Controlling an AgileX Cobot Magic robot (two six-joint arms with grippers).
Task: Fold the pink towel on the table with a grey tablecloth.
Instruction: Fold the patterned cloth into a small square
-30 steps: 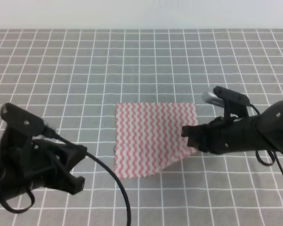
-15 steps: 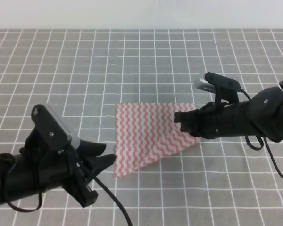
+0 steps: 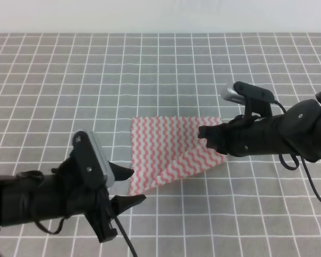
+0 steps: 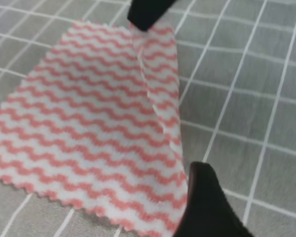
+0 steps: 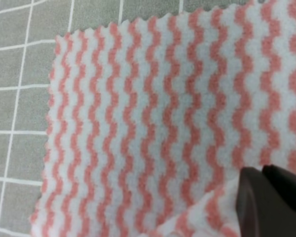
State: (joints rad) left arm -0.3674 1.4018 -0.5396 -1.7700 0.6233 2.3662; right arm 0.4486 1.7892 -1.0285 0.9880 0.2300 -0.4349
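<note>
Exterior high view: pink towel (image 3: 168, 152) lay on the grey tablecloth (image 3: 160, 69), ahead and to the right of the left gripper (image 3: 127, 186), whose jaws stood spread just short of the near-left corner. Right gripper (image 3: 209, 139) pinched the right-hand corner, lifted and turned inward, so the near edge ran diagonally toward the left gripper. Left arm was nearer the free corner. Left wrist view: one dark fingertip (image 4: 204, 197) sat at the towel's near edge; contact unclear, other finger out of frame, a raised crease ran away from it. Right wrist view: towel filled most of the frame; finger (image 5: 271, 197) covered the pinched corner, grip point itself hidden.
</note>
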